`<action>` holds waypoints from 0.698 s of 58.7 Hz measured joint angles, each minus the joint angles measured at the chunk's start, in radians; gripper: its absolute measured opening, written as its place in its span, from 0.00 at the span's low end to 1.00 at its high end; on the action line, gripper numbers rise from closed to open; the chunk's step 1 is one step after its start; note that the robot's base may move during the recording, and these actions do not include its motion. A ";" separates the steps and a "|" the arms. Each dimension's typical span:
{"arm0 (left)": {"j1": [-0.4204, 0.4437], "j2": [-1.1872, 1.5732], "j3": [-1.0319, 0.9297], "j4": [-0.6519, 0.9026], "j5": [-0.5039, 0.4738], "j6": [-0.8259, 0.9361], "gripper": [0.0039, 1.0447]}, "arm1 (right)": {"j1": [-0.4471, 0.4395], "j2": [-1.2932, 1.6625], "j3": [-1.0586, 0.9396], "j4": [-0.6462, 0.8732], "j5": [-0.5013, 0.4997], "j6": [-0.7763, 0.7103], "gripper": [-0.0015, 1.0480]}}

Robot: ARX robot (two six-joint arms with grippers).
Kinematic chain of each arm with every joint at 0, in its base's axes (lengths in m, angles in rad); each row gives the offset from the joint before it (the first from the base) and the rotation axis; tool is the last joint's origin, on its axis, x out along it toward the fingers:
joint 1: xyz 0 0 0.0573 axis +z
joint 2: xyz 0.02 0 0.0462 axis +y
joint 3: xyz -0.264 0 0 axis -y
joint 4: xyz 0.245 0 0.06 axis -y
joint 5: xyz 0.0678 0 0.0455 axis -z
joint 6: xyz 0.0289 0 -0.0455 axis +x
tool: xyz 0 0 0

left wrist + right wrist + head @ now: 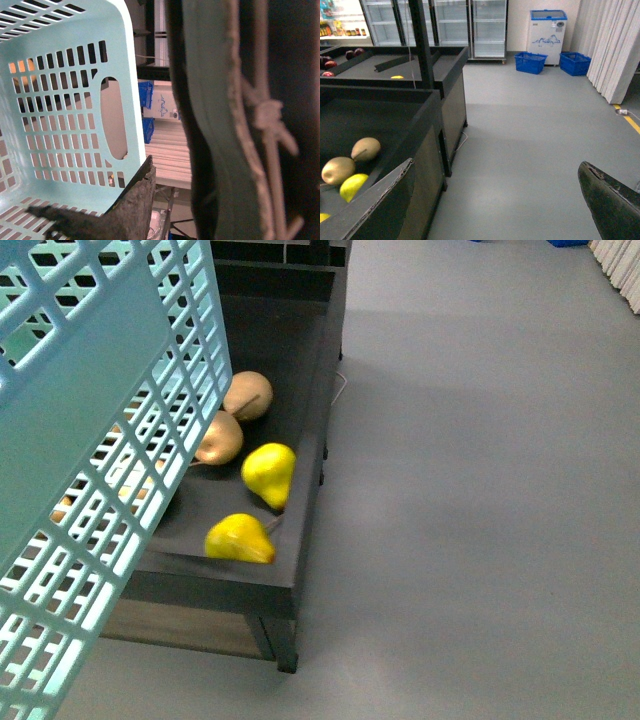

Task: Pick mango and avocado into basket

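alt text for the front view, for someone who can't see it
A pale aqua slotted basket, tilted and very close to the camera, fills the left side. Behind it a dark display bin holds two yellow pears and two tan-brown fruits, with grey floor to the right. No robot arm shows.

no readable text or numbers, freezer (547, 31) logo too blurred
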 joint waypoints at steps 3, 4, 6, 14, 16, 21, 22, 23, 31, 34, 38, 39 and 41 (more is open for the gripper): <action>0.000 0.000 0.000 0.000 0.000 0.003 0.27 | 0.000 0.000 0.000 0.000 0.000 0.000 0.92; 0.000 0.000 0.000 0.000 0.000 0.004 0.27 | 0.000 0.000 0.000 0.000 0.000 0.000 0.92; 0.000 0.000 0.000 0.000 0.000 0.004 0.27 | 0.000 0.000 0.000 0.000 0.001 0.000 0.92; 0.000 0.000 0.000 0.000 0.000 0.003 0.27 | 0.000 0.000 0.000 0.000 -0.001 0.000 0.92; 0.000 0.000 0.000 0.000 0.000 0.003 0.27 | 0.000 0.000 0.000 0.000 0.002 0.000 0.92; 0.000 0.000 0.000 0.000 0.000 0.003 0.27 | 0.000 0.000 0.000 0.000 -0.001 0.000 0.92; 0.000 0.000 0.000 0.000 0.000 0.003 0.27 | 0.000 0.000 0.000 0.000 -0.001 0.000 0.92; 0.000 0.000 0.000 0.000 0.000 0.003 0.27 | 0.000 0.001 0.000 0.000 0.001 0.000 0.92; 0.000 0.000 0.000 0.000 0.000 0.003 0.27 | 0.000 0.000 0.000 0.000 0.001 0.000 0.92; 0.000 0.000 0.000 0.000 0.000 0.004 0.27 | 0.000 0.000 0.000 0.000 0.001 0.000 0.92; 0.000 0.000 0.000 0.000 0.000 0.003 0.27 | 0.000 0.000 0.000 0.000 0.000 0.000 0.92; 0.000 0.000 0.000 0.000 0.000 0.003 0.27 | 0.000 0.000 0.000 0.000 0.001 0.000 0.92; 0.000 0.000 0.000 0.000 0.000 0.003 0.27 | 0.000 0.000 0.000 0.000 0.000 0.000 0.92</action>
